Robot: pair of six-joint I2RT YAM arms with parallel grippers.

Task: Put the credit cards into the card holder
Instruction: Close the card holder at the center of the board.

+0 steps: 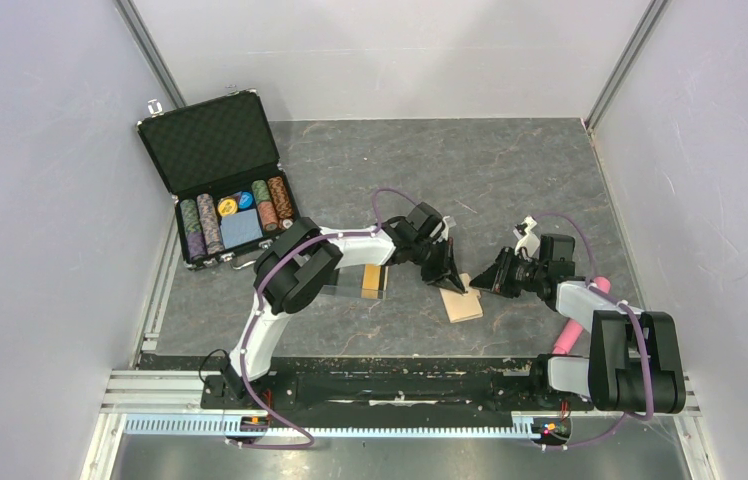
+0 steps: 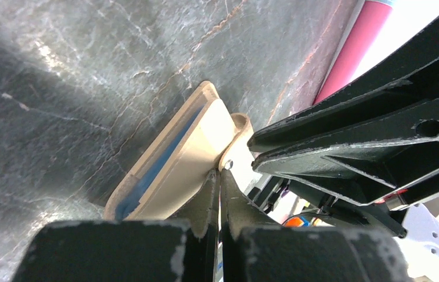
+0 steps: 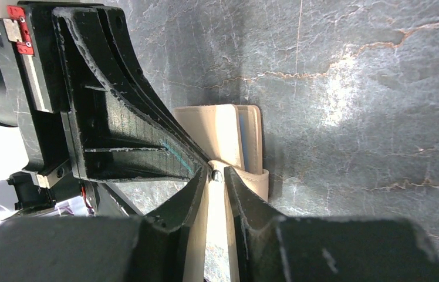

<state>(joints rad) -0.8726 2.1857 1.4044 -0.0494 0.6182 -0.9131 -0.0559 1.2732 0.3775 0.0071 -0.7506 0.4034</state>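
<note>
The tan card holder [image 1: 464, 303] lies on the dark table between both grippers, partly open with its blue lining [image 2: 159, 167] showing. My right gripper [image 3: 215, 174] is shut on the holder's snap tab [image 3: 251, 178], and the metal stud sits right at its fingertips. My left gripper [image 2: 219, 171] is shut, its tips touching the same tab [image 2: 239, 125] from the other side. Only a thin sliver shows between its fingers. A gold-orange credit card [image 1: 375, 276] with a see-through grey piece [image 1: 371, 293] against it lies under the left forearm, left of the holder.
An open black foam-lined case [image 1: 212, 150] with poker chips stands at the back left. A pink cylinder [image 1: 577, 322] lies beside the right arm near the right wall. White walls close in both sides.
</note>
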